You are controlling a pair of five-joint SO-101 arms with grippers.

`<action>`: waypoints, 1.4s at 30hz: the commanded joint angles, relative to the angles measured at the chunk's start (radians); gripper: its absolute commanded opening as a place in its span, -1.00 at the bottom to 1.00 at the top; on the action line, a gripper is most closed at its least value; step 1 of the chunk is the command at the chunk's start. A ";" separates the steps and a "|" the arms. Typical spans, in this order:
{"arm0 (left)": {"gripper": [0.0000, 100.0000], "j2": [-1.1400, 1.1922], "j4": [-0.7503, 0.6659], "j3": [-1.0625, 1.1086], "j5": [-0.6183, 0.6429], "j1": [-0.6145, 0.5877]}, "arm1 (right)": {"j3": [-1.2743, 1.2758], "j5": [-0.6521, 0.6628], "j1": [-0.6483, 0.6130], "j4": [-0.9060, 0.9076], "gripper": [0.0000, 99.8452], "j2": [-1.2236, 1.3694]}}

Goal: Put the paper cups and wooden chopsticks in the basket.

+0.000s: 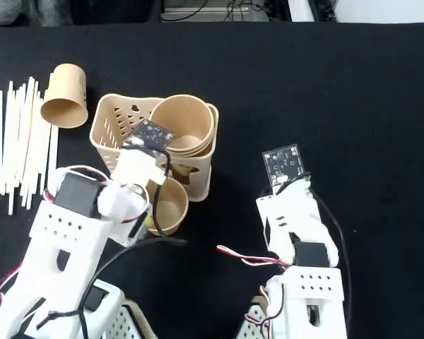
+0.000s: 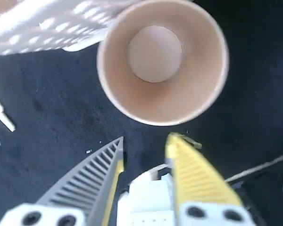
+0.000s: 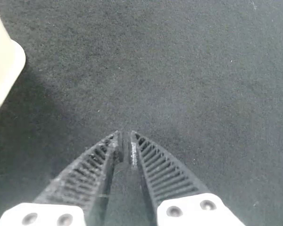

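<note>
Left gripper (image 2: 146,137): my fingers are spread with nothing between them. A paper cup (image 2: 162,61) stands mouth-up just ahead, beside the basket (image 1: 113,131) at its 6 o'clock wall. Right gripper (image 3: 126,136): fingers pressed together, low over the black cloth (image 1: 353,92). The basket holds stacked cups (image 1: 187,120), mouths up. At 10 o'clock is a tipped cup (image 1: 65,95), axis 12–6, mouth toward 6. Chopsticks (image 1: 25,141) lie at 9 o'clock near the cloth's edge, long axes 12–6. Open cloth runs from 12 round to 4 o'clock.
</note>
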 commanded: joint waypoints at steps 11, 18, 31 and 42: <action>-0.44 0.000 -0.213 0.173 0.207 -0.168 | -0.001 0.008 0.000 -0.021 -0.92 -0.004; -0.50 0.000 -0.396 0.308 0.239 -0.168 | -0.001 0.008 0.000 -0.021 -0.92 -0.004; -0.94 0.000 -0.404 0.292 0.273 -0.082 | -0.001 0.008 0.000 -0.021 -0.92 -0.004; -0.94 -0.012 -0.051 -0.031 0.129 -0.088 | -0.001 0.008 0.000 -0.021 -0.92 -0.004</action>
